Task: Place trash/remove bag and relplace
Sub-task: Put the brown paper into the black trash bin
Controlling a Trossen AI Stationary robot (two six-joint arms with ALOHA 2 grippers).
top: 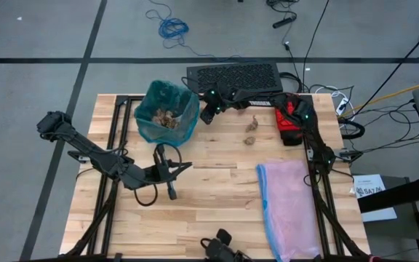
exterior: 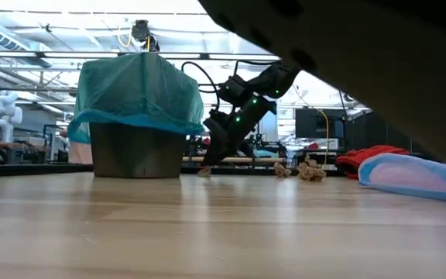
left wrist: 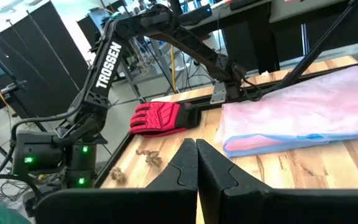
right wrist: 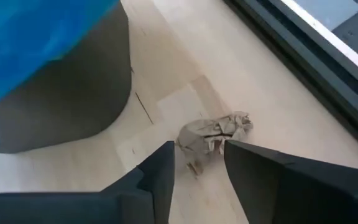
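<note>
**Right gripper low over a paper wad beside the bin**

My right gripper is down near the table, its two dark fingers partly open. A crumpled brown paper wad lies on the wood just in front of the fingertips, in line with the gap between them. I cannot tell if a finger touches it, and nothing is gripped. Close on one side of the gripper stands the round dark bin, with smooth walls. The teal bag is thin and wrinkly, and it hangs over the bin's rim. More brown wads sit inside it. On the gripper's other side runs the black frame rail at the table's edge, so the gap there is narrow.

Farther from the gripper, two more small wads lie on bare wood. Past them is a red glove, and beyond that a soft pink bag with a blue edge lies flat.

My left gripper waits well away, above open boards, fingers pressed together and empty. The planks around it are pale and smooth.
</note>
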